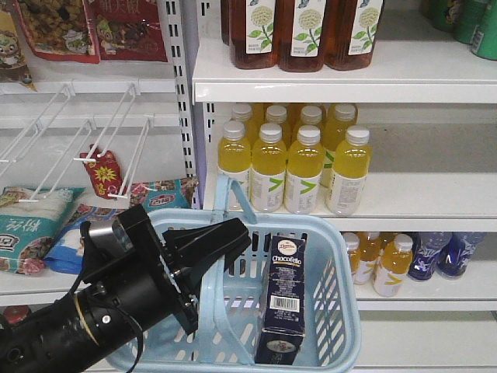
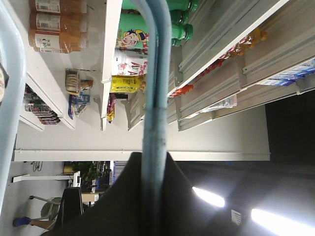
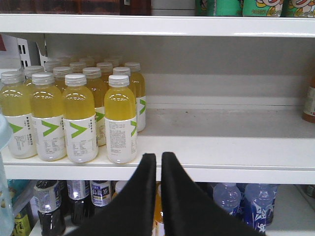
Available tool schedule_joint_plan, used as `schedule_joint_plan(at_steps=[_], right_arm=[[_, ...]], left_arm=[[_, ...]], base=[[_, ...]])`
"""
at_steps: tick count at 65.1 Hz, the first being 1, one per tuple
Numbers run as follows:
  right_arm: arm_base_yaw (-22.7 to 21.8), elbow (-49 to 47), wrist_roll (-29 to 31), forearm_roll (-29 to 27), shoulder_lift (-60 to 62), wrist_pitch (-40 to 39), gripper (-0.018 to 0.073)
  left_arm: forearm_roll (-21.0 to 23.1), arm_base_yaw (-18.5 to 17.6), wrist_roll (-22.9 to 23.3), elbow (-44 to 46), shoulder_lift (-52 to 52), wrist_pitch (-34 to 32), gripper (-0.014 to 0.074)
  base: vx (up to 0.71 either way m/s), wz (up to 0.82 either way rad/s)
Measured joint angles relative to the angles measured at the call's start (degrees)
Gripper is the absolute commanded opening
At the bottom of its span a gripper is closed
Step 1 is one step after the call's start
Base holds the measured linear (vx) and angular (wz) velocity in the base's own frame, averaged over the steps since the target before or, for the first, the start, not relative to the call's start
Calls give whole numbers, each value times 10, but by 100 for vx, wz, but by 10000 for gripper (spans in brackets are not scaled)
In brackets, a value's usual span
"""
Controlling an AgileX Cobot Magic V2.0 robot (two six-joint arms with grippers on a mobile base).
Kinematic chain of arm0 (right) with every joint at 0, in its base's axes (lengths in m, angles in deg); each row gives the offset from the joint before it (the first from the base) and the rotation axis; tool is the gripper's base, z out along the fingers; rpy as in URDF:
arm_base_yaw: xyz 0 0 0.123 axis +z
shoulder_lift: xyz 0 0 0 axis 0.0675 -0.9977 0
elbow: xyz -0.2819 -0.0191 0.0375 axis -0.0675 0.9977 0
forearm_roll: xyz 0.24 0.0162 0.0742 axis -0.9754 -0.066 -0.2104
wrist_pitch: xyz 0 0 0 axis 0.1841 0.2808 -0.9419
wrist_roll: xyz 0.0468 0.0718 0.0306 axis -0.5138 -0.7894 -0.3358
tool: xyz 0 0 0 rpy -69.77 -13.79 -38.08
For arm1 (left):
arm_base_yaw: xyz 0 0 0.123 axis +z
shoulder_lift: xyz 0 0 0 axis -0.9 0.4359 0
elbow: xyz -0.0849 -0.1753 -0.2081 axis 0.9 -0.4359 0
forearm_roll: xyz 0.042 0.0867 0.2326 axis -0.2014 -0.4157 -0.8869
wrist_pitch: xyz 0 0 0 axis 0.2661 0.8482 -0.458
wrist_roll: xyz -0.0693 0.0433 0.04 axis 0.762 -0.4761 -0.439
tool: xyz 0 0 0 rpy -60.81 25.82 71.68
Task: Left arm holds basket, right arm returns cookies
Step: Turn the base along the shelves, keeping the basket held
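Note:
The light blue basket (image 1: 345,311) hangs in front of the drink shelves. The navy "Chocofello" cookies box (image 1: 283,299) stands upright inside it, near the right wall. My left arm (image 1: 109,311) reaches in from the lower left, and its gripper (image 1: 221,242) is shut on a basket handle (image 1: 233,194). In the left wrist view the handle (image 2: 156,73) runs straight between the black fingers of the left gripper (image 2: 153,162). My right gripper (image 3: 158,156) shows only in its wrist view. It is shut with nothing in it and faces the shelf edge, right of the yellow bottles (image 3: 120,118).
Yellow drink bottles (image 1: 303,167) fill the shelf behind the basket, with brown bottles (image 1: 303,31) above. More bottles (image 1: 435,252) stand on the lower shelf at right. At left are wire hooks (image 1: 78,132) and snack bags (image 1: 31,229). The shelf board (image 3: 231,128) lies bare to the right of the yellow bottles.

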Motion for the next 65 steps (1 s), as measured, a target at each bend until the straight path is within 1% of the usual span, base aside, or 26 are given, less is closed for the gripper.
schedule_joint_plan(at_steps=[39,51,65], right_arm=[[0,0,0,0,0,0,-6],[0,0,0,0,0,0,-6],[0,0,0,0,0,0,-6]], left_arm=[[0,0,0,0,0,0,-3],[0,0,0,0,0,0,-3],[0,0,0,0,0,0,-3]], base=[[2,-10],[0,-32],[-1,-51]])
